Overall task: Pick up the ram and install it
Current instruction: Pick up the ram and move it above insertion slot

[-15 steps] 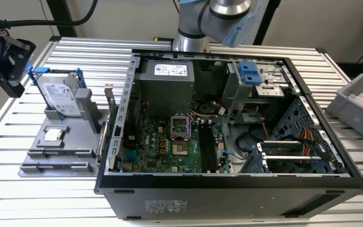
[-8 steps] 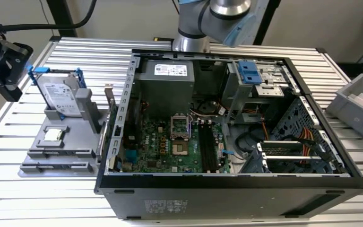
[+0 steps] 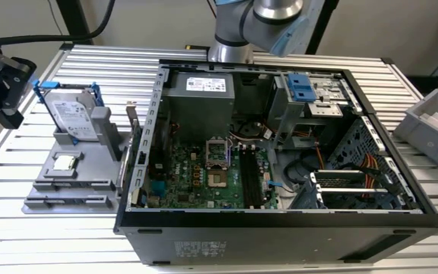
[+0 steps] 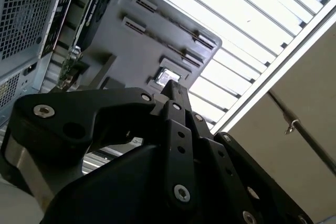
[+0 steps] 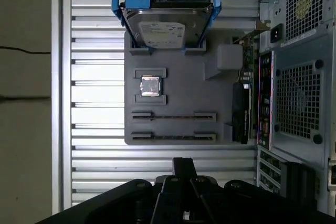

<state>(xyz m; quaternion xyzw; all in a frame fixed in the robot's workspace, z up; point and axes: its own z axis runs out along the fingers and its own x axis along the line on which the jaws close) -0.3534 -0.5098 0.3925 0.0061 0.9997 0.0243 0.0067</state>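
We see the ram (image 3: 247,177) as a long, thin stick that appears to stand in the long slots on a grey tray, outside the open computer case (image 3: 280,228). The case lies on its side on a slatted metal worktop (image 5: 94,156). Just beside the case, toward the exterior view's left, sits the grey tray (image 5: 178,95). It carries a hard drive (image 5: 163,27) in a blue frame, a small square chip (image 5: 150,85) and two long slots (image 5: 173,116). In both wrist views the gripper (image 5: 184,163) (image 4: 176,90) hangs above the worktop near the tray's slotted edge, well above the ram, its fingers drawn together on nothing. A grey bin (image 3: 424,123) stands at the exterior view's right.
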